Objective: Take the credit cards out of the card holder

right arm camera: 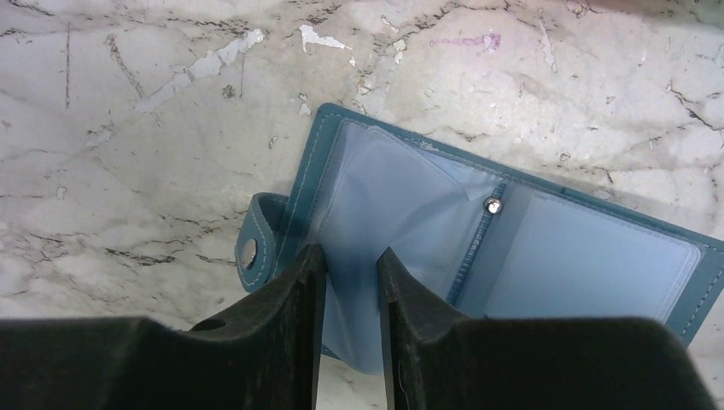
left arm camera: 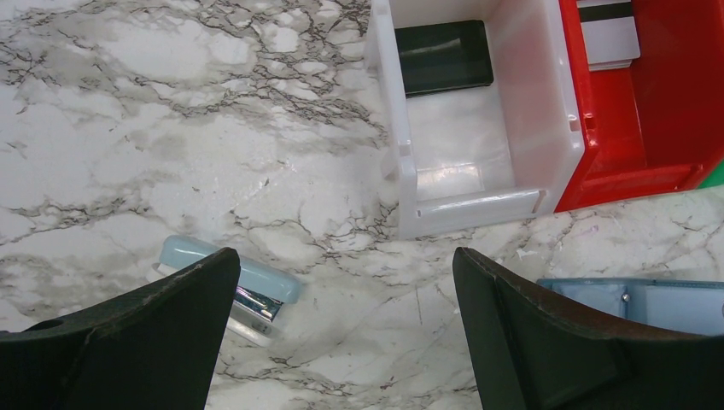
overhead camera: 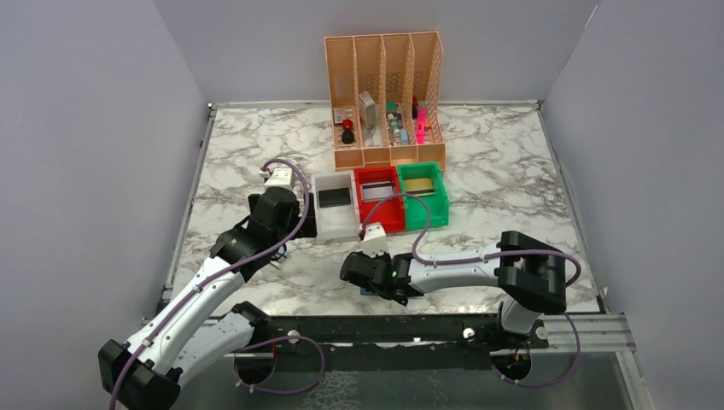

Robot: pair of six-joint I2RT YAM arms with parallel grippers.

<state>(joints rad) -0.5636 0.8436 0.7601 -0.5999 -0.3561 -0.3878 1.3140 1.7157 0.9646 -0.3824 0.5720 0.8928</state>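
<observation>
**Right wrist view.** The card holder (right arm camera: 512, 248) lies spread open on the marble table (right arm camera: 128, 128). Its long axis runs from upper left to lower right, and the snap tab (right arm camera: 249, 252) is at the left end. The right gripper (right arm camera: 350, 256) sits directly over the left half with its fingers drawn close. A clear pocket leaf fills the narrow gap between them, but whether they press on it cannot be told. No card shows in either visible pocket.

**Left wrist view.** The left gripper (left arm camera: 346, 256) is spread wide and holds nothing, and it hangs over bare marble. The card holder shows only as a strip at the lower right, behind the right-hand finger, so it lies to this arm's right and apart from it. A light-blue stapler (left arm camera: 230, 278) lies just beside the left-hand finger. Ahead, the white bin (left arm camera: 408, 162) holds a dark flat card (left arm camera: 444, 55). The red bin (left arm camera: 657, 102) next to it holds a pale card (left arm camera: 608, 38) with a dark stripe.

**Top view.** The right arm is plainly the nearer one, and its gripper covers almost all of the card holder. The green bin (overhead camera: 435, 213) holds a gold card (overhead camera: 418, 185). Behind the bins stands a peach file organizer (overhead camera: 384, 85) holding small items. Judged from this, the cards are probably already out, and any further move falls to the right arm.
</observation>
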